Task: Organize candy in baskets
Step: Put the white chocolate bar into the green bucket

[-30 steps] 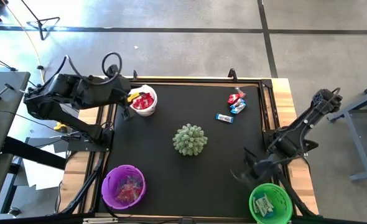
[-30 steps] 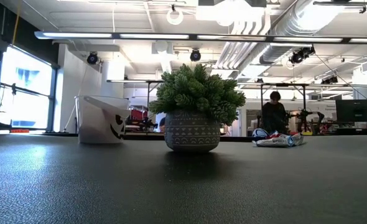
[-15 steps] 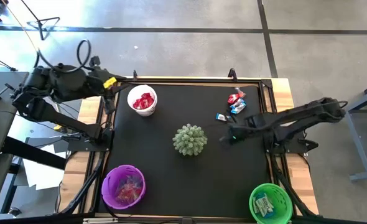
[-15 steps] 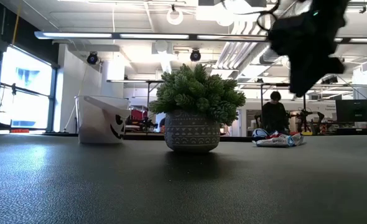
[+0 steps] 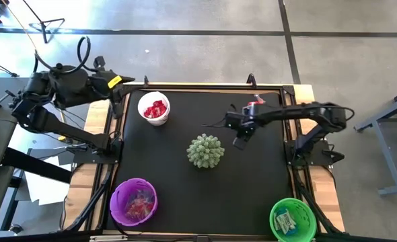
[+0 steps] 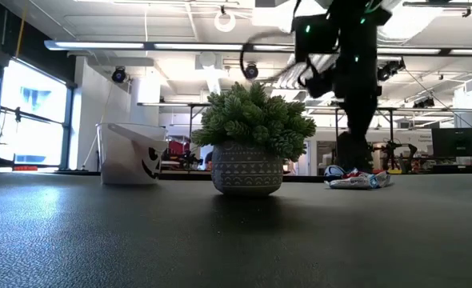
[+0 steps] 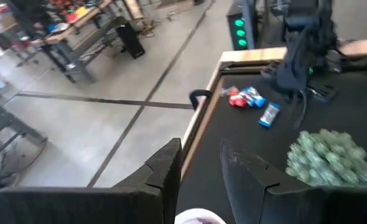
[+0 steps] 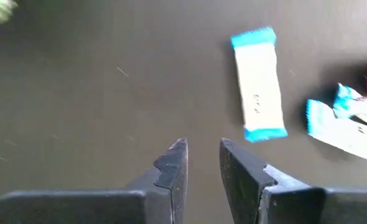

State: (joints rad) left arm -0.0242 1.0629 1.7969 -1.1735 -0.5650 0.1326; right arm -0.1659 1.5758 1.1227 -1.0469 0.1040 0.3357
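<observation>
**Loose sweets at the far right corner, right arm above them**

A small cluster of candy (image 5: 255, 107) lies on the black mat near its far right corner: a red piece and blue-and-silver pieces close together, with one blue-ended white bar (image 8: 258, 83) lying a little apart from them, toward the mat's middle. In the low view the cluster (image 6: 356, 180) sits flat on the mat to the right of the plant pot.

The right gripper (image 5: 241, 139) hangs over the mat just beside that bar, between the cluster and the spiky green plant (image 5: 205, 150) at the centre. Its two fingers (image 8: 171, 167) stand a narrow gap apart with nothing between them; bare mat shows below.

The white basket (image 5: 154, 107) stands near the far left corner, red sweets inside. The purple basket (image 5: 134, 201) sits at the near left edge with reddish sweets in it, and the green basket (image 5: 293, 219) at the near right corner holds pale wrapped pieces, right against the wooden border.

The left gripper (image 5: 121, 81) is held off the mat, over the table's far left wooden edge; its fingers (image 7: 168, 168) are slightly parted and empty.

Open mat runs wide between the plant and the near edge, and between plant and right border.
</observation>
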